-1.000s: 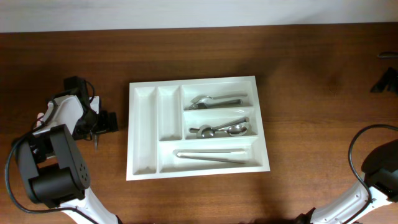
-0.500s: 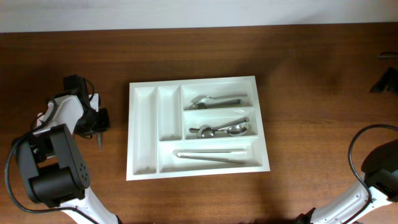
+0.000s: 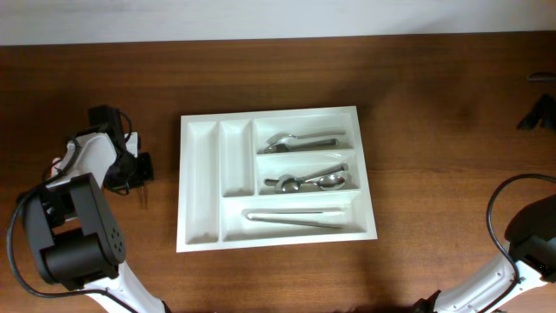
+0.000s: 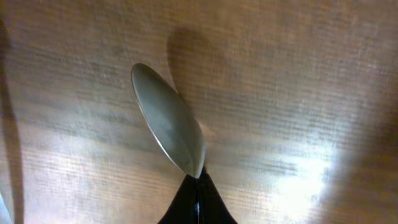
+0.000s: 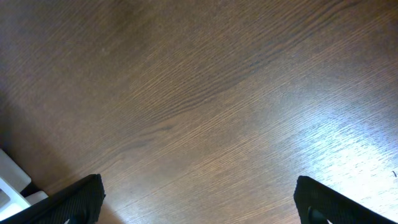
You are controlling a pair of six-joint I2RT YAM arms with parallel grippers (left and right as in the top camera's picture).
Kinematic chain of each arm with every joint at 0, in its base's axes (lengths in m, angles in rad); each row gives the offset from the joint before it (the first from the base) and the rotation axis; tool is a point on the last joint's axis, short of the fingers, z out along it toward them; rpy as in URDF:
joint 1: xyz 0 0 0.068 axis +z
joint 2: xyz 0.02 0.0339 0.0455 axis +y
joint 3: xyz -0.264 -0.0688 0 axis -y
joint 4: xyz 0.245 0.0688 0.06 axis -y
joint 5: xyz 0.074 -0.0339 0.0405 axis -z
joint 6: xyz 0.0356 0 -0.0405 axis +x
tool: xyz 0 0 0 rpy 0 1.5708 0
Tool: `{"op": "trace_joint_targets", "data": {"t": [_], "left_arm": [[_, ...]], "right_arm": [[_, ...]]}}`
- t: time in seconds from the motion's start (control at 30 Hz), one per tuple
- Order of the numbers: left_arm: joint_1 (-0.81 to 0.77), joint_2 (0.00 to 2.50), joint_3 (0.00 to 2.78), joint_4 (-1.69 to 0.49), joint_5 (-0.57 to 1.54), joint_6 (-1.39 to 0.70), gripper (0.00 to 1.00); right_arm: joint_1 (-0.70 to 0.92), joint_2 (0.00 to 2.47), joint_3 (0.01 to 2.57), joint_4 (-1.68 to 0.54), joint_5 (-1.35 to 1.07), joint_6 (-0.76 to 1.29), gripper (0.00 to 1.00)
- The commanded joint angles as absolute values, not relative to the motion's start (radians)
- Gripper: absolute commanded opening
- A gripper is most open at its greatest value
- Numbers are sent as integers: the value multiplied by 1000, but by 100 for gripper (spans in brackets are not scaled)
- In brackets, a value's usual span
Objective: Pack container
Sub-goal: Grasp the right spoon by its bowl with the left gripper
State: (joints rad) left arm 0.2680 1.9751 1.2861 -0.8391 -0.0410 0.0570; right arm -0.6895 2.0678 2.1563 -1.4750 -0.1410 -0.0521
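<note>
The white container (image 3: 199, 187) lies in the middle of the table with silver cutlery (image 3: 300, 140) in its right-hand compartments; its two narrow left compartments are bare. My left gripper (image 3: 139, 170) is just left of the container, low over the wood. In the left wrist view its black fingers (image 4: 198, 200) are pressed together on the neck of a silver spoon (image 4: 168, 135), whose bowl points away over the table. My right gripper (image 3: 539, 111) hovers at the far right edge; its fingers (image 5: 81, 198) stand wide apart over bare wood, nothing between them.
Another compartment holds spoons (image 3: 308, 181), and the long bottom one holds a pale utensil (image 3: 295, 217). A white corner (image 5: 11, 180) shows at the lower left of the right wrist view. The black left arm base (image 3: 74, 230) stands at the front left.
The left gripper's jaws have gone from wide open to shut on the spoon. The arm itself barely moved. The right arm has not moved.
</note>
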Motion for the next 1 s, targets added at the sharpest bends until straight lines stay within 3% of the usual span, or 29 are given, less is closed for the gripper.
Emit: {"op": "trace_joint_targets", "data": {"t": [0.0, 0.33, 0.67, 0.97], "left_arm": [[268, 1984, 1375, -892, -44, 58, 2], [126, 1867, 1705, -1182, 100, 57, 2], [-97, 1827, 1673, -1319, 112, -83, 2], [-128, 1827, 1518, -1293, 113, -120, 8]], "right_arm": [[-688, 2067, 2154, -1473, -146, -44, 99], [-688, 2067, 2154, -1473, -146, -44, 99], [-688, 2067, 2154, -1473, -146, -44, 99], [-688, 2067, 2154, -1473, -146, -44, 99]]}}
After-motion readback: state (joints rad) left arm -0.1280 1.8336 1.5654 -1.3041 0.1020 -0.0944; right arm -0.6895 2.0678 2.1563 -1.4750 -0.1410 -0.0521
